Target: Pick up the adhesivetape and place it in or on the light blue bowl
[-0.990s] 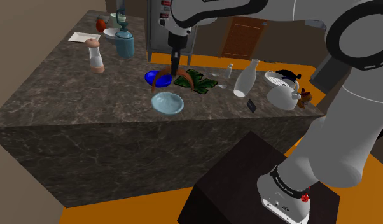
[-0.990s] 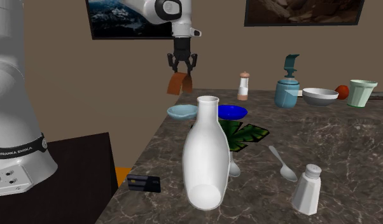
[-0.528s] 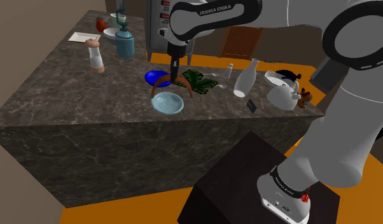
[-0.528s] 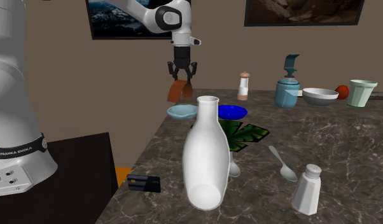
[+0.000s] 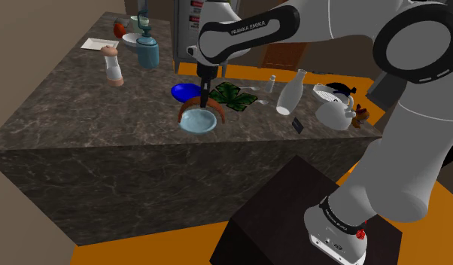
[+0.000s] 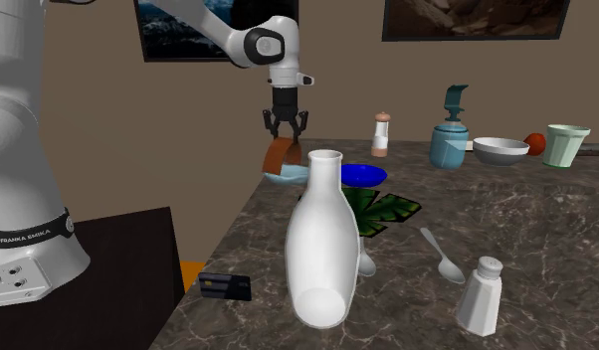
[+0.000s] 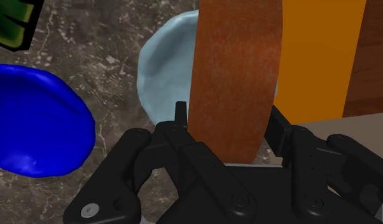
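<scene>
Adhesivetape, one, over one light blue bowl

The tape hangs in the gripper just above the bowl at the counter's edge. In the shoulder view a second bowl lies just behind it, with a leaf mat to its right.

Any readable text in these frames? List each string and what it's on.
"FRANKA EMIKA": on the arm's white link, shoulder view.
"FRANKA EMIKA": on the dark base band, second exterior view.
Red and white labels on the grey appliance behind the counter: too blurred to read.
Marks on the dark card: too small to read.
</scene>
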You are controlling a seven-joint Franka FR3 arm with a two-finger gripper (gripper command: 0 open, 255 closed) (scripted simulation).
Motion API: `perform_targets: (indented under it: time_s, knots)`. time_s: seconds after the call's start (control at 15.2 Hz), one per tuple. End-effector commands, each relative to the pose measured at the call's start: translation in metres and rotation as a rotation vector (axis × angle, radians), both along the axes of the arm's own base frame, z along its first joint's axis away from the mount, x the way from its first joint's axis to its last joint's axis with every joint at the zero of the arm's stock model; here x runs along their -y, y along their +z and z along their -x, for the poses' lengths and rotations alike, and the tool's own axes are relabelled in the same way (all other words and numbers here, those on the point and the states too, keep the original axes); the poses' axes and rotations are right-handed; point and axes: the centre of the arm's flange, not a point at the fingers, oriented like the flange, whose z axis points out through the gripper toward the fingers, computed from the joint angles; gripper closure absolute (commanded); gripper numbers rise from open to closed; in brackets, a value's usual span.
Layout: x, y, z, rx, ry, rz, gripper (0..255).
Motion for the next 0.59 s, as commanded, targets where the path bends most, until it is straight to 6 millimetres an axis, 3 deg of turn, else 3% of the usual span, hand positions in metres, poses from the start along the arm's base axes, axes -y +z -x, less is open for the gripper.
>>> perform_targets:
  time_s: [0.0,0.4,0.46,0.53]
  knots:
    - [-0.0007,-0.0058,-0.0003,0.000,0.000,0.000,255]
    - [-0.0007,-0.0058,-0.0004,0.000,0.000,0.000,255]
    - [-0.0007,-0.0058,-0.0004,0.000,0.000,0.000,0]
    - [-0.0007,-0.0058,-0.0004,0.000,0.000,0.000,0]
